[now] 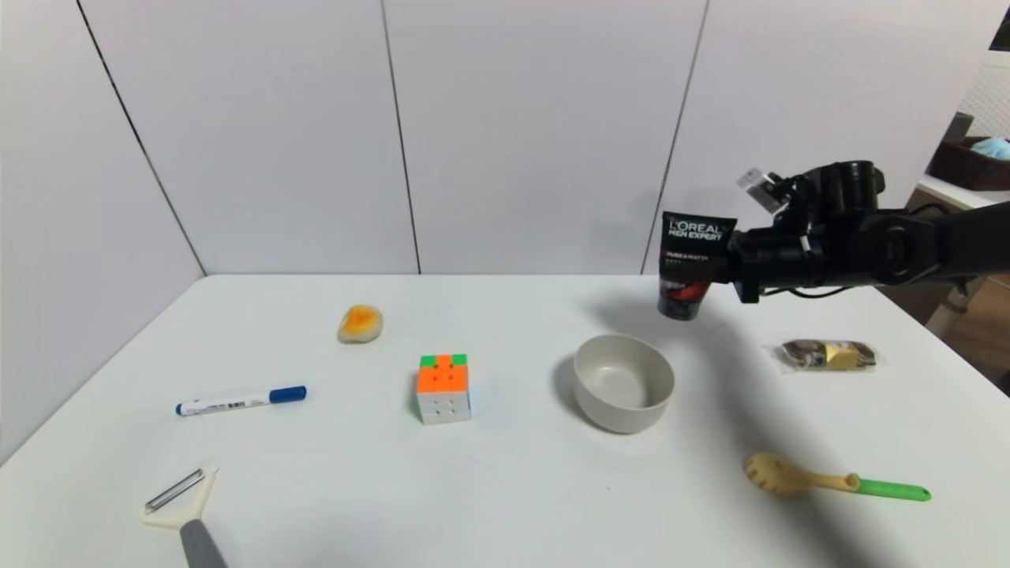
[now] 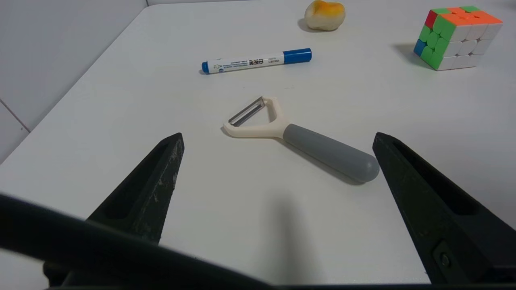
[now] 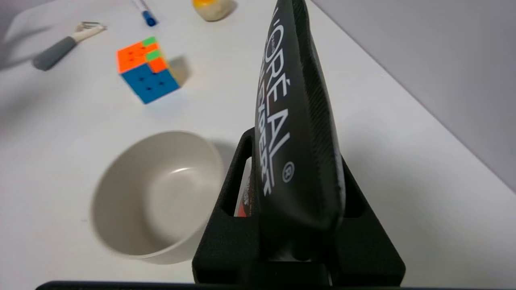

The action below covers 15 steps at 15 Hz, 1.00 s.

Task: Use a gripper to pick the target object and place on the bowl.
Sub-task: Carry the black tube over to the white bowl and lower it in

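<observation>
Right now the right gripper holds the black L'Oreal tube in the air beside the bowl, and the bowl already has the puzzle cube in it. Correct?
Not quite: the bowl is empty, as the right wrist view shows. The puzzle cube sits on the table apart from it. The right gripper does hold the tube aloft.

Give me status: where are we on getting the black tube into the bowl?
Done: pick. The right gripper is shut on the black tube and holds it clear of the table, cap down. In hand: carry; the tube hangs beyond the bowl, not over it. Left: move above the bowl, lower, release. The bowl is empty. The left gripper is open, idle near the peeler.
</observation>
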### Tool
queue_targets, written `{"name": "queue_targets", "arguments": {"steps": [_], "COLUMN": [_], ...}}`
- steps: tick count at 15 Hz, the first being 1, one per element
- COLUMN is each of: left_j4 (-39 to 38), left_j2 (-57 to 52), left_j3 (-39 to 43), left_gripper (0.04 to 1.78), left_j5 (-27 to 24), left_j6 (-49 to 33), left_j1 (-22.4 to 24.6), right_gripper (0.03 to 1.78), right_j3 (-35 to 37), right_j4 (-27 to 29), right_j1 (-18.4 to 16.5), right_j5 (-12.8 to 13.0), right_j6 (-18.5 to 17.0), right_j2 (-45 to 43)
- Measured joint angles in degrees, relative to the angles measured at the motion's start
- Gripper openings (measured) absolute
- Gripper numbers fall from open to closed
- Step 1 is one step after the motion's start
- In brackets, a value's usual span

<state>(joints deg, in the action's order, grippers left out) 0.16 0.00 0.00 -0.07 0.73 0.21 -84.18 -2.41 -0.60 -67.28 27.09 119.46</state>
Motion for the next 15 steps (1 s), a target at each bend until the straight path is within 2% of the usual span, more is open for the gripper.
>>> {"name": "queue_targets", "arguments": {"steps": [4,8,11,15], "left_j4": [0.02,0.02,0.02,0.02], "left_j2": [0.00,0.00,0.00,0.00], "left_j3": [0.00,0.00,0.00,0.00], "left_gripper": [1.69,1.69,1.69,1.69], "left_j5": [-0.04,0.00,-0.02,-0.02], "left_j6": [-0.02,-0.02,-0.02,-0.02], "left_j1": [0.00,-0.02,-0.02,-0.02], "right_gripper": [0.38,0.38,0.38,0.38], "right_j3": [10.51,15.79,17.88,18.42], "right_j4": [-0.43,-2.24,-6.77,-13.35], "right_j1": [2.60,6.57,8.42,9.47], "right_j5": [-0.06,-0.13,-0.13,-0.16], "right_j6": [0.41,0.59,0.69,1.16], "right_j2": [-9.29,-14.10,-14.45,-10.69]}}
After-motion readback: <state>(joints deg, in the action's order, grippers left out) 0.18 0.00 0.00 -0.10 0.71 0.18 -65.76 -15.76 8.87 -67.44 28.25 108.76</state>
